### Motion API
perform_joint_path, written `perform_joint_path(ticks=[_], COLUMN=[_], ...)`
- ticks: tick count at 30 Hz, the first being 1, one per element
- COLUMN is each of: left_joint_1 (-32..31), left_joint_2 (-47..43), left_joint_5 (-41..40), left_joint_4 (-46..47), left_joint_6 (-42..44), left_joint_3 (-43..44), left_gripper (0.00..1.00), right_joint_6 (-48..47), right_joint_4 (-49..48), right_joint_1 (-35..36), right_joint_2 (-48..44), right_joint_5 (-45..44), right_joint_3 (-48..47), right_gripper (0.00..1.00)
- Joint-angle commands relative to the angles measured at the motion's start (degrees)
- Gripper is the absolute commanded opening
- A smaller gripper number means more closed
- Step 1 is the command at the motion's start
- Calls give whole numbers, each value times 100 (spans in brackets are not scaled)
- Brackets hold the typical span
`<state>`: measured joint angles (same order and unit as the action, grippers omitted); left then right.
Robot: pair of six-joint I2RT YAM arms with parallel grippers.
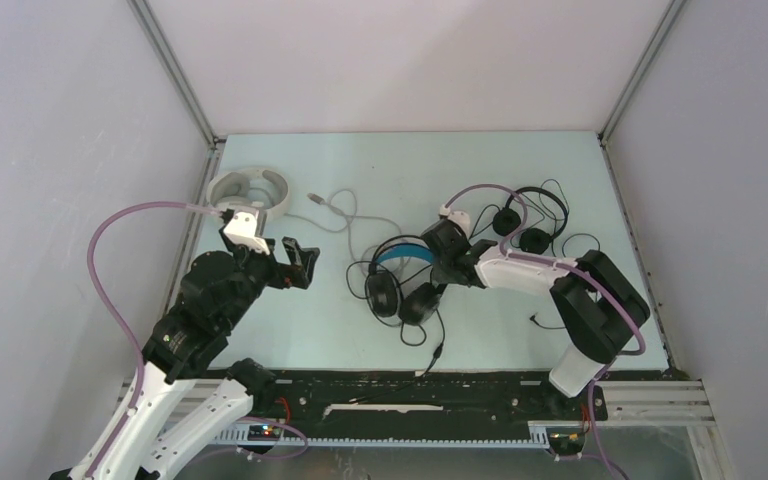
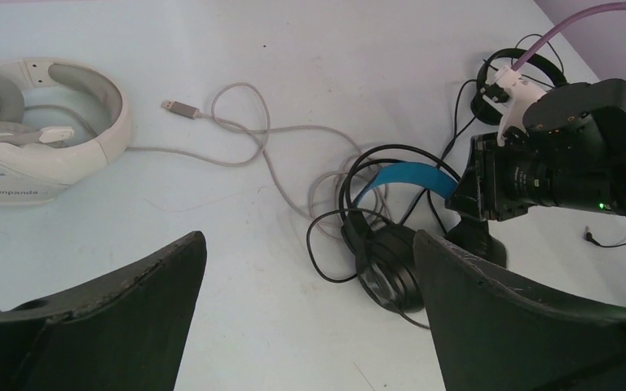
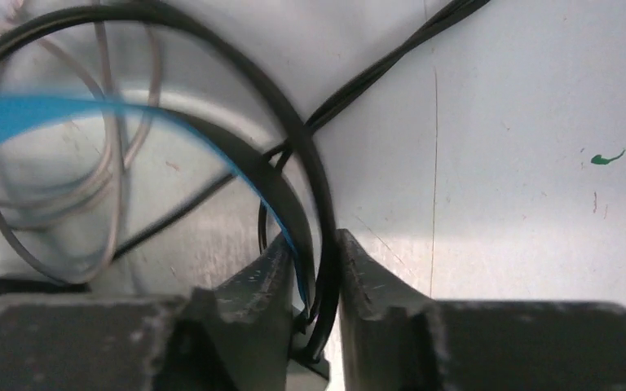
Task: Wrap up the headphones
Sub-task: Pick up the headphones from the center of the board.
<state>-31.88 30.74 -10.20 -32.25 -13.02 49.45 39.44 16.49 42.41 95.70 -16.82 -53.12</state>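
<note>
The black over-ear headphones with a blue headband lie mid-table in a tangle of black cord. My right gripper is shut on the headband's right end together with the thin black outer arch; the wrist view shows both pinched between the fingers. The bulky white headphones sit at the far left, and their grey cable runs toward the black pair. The small black on-ear pair lies behind the right arm. My left gripper is open and empty, left of the black pair.
The grey cable's USB plug lies loose between the white and black headphones. The black pair's cord trails to a jack near the front edge. Enclosure walls close the table on the left, right and back.
</note>
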Motion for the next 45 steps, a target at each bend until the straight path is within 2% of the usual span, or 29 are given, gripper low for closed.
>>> perform_joint_path(ticks=[1, 4, 5, 12, 19, 23, 25, 31, 36, 41, 43, 45], left_joint_1=[-17, -18, -15, -17, -20, -13, -20, -19, -18, -20, -15, -51], left_joint_2=[19, 26, 28, 81, 80, 77, 62, 100, 476, 1036, 1400, 1804], left_joint_5=[-125, -165, -171, -173, -141, 5, 236, 1965, 2579, 2130, 1812, 2110], left_joint_4=[76, 73, 71, 63, 72, 114, 183, 679, 789, 434, 151, -30], left_joint_6=[70, 71, 71, 71, 62, 62, 54, -84, -247, -80, -51, 87], left_joint_3=[-136, -137, -137, -136, -148, -155, -170, -176, 455, 1410, 1978, 2520], left_gripper=[100, 100, 100, 100, 100, 100, 100, 100, 100, 100, 100, 100], right_joint_6=[-310, -597, -723, -1967, -3535, -3860, -3730, -3151, -3455, -3890, -3921, -3770], right_joint_4=[-252, -83, -46, -265, -1494, -2215, -2283, -2364, -2567, -2024, -1832, -1680], right_joint_1=[-4, -3, -5, -13, -14, -24, -18, -57, -194, -290, -294, -305], right_joint_2=[-334, -829, -1024, -2507, -3347, -3486, -3524, -3607, -3735, -3901, -3899, -3847], right_joint_5=[-409, -755, -858, -1212, -1254, -1054, -916, -894, 30, 1001, 1126, 1075], right_joint_3=[-25, -155, -219, -664, -679, -583, -582, -582, -584, -576, -538, -550], right_gripper=[15, 1, 0, 0, 0, 0, 0, 0, 0, 0, 0, 0])
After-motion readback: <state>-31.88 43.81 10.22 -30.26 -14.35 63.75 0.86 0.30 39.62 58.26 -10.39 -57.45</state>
